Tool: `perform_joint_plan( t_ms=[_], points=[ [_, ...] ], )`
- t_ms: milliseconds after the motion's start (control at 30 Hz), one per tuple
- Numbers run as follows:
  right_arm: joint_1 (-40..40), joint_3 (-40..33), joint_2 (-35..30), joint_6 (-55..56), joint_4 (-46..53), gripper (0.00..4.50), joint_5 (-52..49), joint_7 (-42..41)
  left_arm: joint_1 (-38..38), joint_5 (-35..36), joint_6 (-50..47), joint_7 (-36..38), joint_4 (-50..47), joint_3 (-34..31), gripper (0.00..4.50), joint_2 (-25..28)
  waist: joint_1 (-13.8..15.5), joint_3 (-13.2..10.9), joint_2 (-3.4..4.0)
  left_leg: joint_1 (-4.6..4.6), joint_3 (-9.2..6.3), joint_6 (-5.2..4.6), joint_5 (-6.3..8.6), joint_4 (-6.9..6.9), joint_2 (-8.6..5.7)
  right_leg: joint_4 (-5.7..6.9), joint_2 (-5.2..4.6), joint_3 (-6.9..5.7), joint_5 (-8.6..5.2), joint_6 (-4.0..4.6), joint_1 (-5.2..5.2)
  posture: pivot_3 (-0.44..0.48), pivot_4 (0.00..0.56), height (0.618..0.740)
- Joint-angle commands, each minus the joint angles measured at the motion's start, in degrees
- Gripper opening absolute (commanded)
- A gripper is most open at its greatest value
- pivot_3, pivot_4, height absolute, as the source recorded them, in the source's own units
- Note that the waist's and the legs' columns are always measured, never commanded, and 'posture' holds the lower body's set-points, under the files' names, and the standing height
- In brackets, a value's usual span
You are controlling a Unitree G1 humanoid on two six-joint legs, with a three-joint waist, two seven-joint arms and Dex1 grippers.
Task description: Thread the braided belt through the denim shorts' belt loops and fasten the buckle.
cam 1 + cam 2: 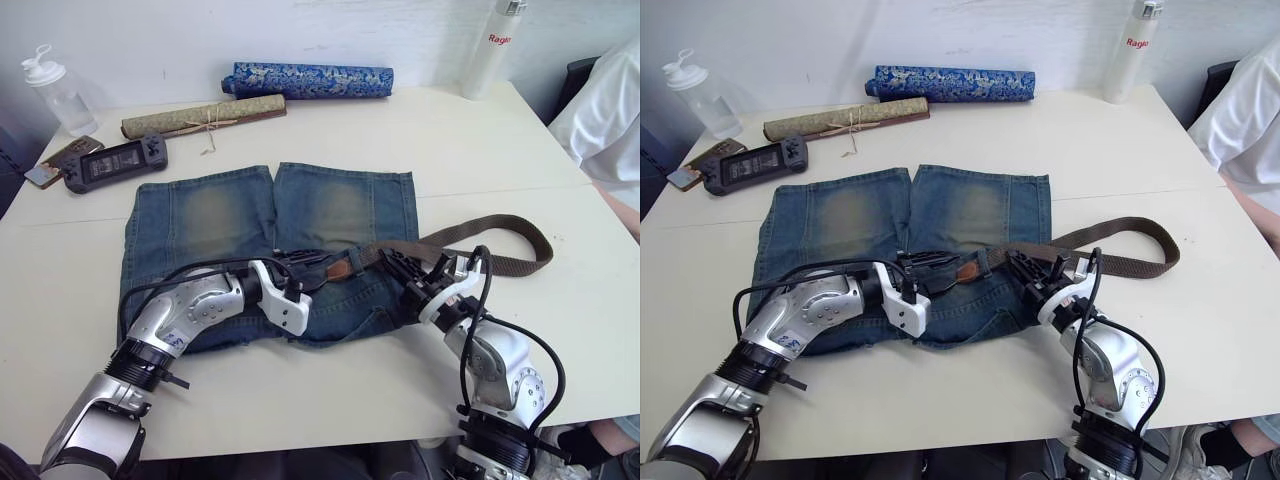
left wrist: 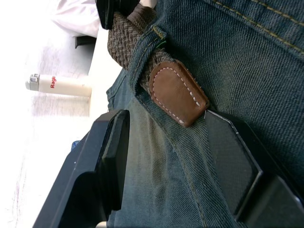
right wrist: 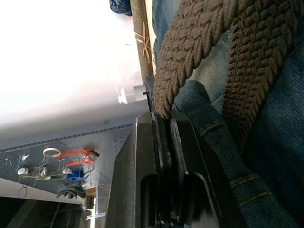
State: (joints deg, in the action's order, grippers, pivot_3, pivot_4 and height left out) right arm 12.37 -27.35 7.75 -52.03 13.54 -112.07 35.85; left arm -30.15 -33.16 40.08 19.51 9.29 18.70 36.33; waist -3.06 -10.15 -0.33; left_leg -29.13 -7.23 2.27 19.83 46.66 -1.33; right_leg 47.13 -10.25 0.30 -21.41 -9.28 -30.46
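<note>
white table (image 1: 500, 150) held everything | denim shorts (image 1: 210, 215) lay flat in its middle | braided belt (image 1: 500, 262) looped to the right | right gripper (image 3: 164, 118) pinched the belt | left gripper (image 2: 166, 156) was spread, tan tip (image 2: 178, 92) between its fingers

Both arms are reaching inward, elbows bent. The left gripper (image 2: 161, 161) is partly open; the right gripper (image 3: 164, 124) is pinching closed.
</note>
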Motion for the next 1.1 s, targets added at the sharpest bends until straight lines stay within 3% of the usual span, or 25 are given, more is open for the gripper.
perform_joint_plan(
  t_ms=[33,167,267,400,500,667,733,867,1000,1100],
  points=[
    [-2.6,-0.3,6.7,0.2,1.0,0.00,-0.9,-1.4,1.9,-0.9,0.5,-0.1,0.8,-1.4,2.78,3.0,-0.2,0.0,0.02,0.01,0.00,0.00,0.00,-0.01,0.00,0.00,0.00,0.00,0.00,0.00,0.00,0.000,0.150,0.645],
    [-2.8,-1.2,6.4,-0.5,-0.2,0.00,-0.9,-2.3,4.0,4.7,-1.9,2.2,0.0,-3.2,2.78,3.8,-0.4,0.0,0.04,0.03,0.00,-0.01,0.01,-0.05,0.02,0.07,0.01,0.00,-0.07,0.01,-0.04,0.000,0.150,0.645],
    [-3.1,-0.9,6.7,-0.8,-0.2,0.00,-0.9,-2.1,7.0,17.4,-8.6,9.4,-3.6,-5.2,2.78,3.7,-0.5,0.0,0.05,0.03,0.00,-0.03,0.02,-0.05,0.02,0.08,0.00,0.01,-0.10,0.03,-0.05,0.000,0.150,0.645],
    [-3.5,-0.1,6.6,-1.2,0.0,0.00,-0.9,-2.2,10.1,42.5,-30.8,24.3,-14.0,-9.5,2.78,5.2,-0.5,0.0,0.05,0.01,-0.03,-0.03,0.02,-0.05,0.04,0.09,0.00,0.00,-0.12,0.07,-0.07,0.000,0.150,0.645],
    [-3.9,1.2,5.5,-2.1,-0.4,0.00,-0.9,-2.1,9.0,53.1,-43.8,29.5,-18.3,-12.5,2.78,6.3,-0.4,0.0,0.08,-0.01,-0.06,-0.03,0.02,-0.05,0.04,0.07,0.00,-0.01,-0.14,0.10,-0.07,0.000,0.150,0.645],
    [-4.2,4.4,3.8,-3.7,-1.1,0.00,-0.9,-2.4,7.5,56.9,-52.2,35.7,-19.7,-12.6,2.78,7.3,-0.3,0.0,0.08,-0.02,-0.02,-0.02,0.02,-0.03,0.02,0.08,0.00,-0.02,-0.13,0.10,-0.04,0.000,0.150,0.645],
    [-3.3,6.0,4.1,-3.4,-1.0,0.00,-0.9,-1.9,6.3,57.8,-53.8,34.0,-17.7,-13.8,2.78,4.5,-0.3,0.0,0.08,-0.01,-0.02,-0.03,0.02,-0.03,0.02,0.10,0.01,-0.02,-0.14,0.10,-0.04,0.000,0.150,0.645],
    [-2.4,7.4,4.2,-2.4,-0.6,0.00,-0.9,-1.4,4.2,51.9,-47.4,29.3,-13.4,-13.9,2.78,-0.7,-0.1,0.0,0.06,-0.03,-0.02,-0.03,0.02,0.03,0.02,0.13,0.00,-0.03,-0.14,0.10,-0.05,0.000,0.150,0.645],
    [-2.2,8.4,5.0,-0.6,0.6,0.00,-0.9,-0.3,3.1,57.6,-56.0,29.7,-13.9,-15.9,2.78,-2.4,-0.2,0.0,0.06,-0.04,-0.01,-0.03,0.02,0.02,0.02,0.14,0.00,-0.02,-0.14,0.09,-0.05,0.000,0.150,0.645],
    [-2.2,8.8,5.9,0.9,1.9,0.00,-0.9,0.8,1.1,64.3,-64.6,35.3,-13.8,-19.5,2.78,1.4,-0.3,0.0,0.06,-0.03,-0.04,-0.03,0.02,0.02,0.02,0.15,0.00,-0.03,-0.14,0.09,-0.05,0.000,0.150,0.645]
  ],
)
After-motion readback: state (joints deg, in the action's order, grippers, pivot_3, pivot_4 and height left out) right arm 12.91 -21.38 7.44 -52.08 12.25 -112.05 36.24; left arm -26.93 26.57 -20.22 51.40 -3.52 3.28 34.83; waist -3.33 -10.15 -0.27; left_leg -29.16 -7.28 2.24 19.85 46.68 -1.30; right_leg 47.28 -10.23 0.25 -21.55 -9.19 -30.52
